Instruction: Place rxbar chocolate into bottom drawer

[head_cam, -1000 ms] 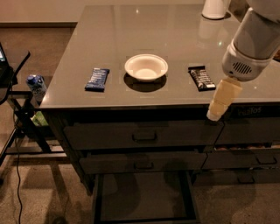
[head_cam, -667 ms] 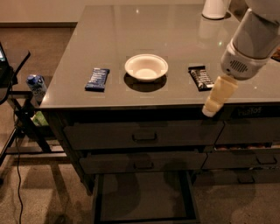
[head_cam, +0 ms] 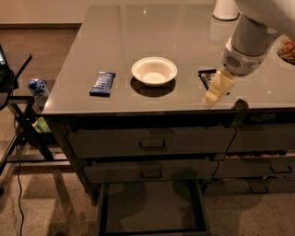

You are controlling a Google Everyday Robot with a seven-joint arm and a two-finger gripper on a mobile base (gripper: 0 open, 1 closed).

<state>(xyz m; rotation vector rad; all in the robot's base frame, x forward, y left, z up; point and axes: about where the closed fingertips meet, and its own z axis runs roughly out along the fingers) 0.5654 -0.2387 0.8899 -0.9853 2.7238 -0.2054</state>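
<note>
The rxbar chocolate (head_cam: 207,78), a black-wrapped bar, lies flat on the grey counter right of the white bowl; my arm hides its right part. My gripper (head_cam: 215,89) hangs over the counter's front edge, its cream fingers (head_cam: 218,85) just in front of and partly over the bar. It holds nothing that I can see. The bottom drawer (head_cam: 152,208) is pulled out below the two handled drawers, and its flat dark inside looks bare.
A white bowl (head_cam: 154,70) sits mid-counter, a blue-wrapped bar (head_cam: 102,83) to its left. A white object (head_cam: 225,9) stands at the back right, something brown (head_cam: 288,49) at the right edge. A small side stand with a can (head_cam: 38,90) is left of the cabinet.
My gripper has moved to the left, from in front of the counter's edge to over the counter, close to the black bar. The objects have not moved.
</note>
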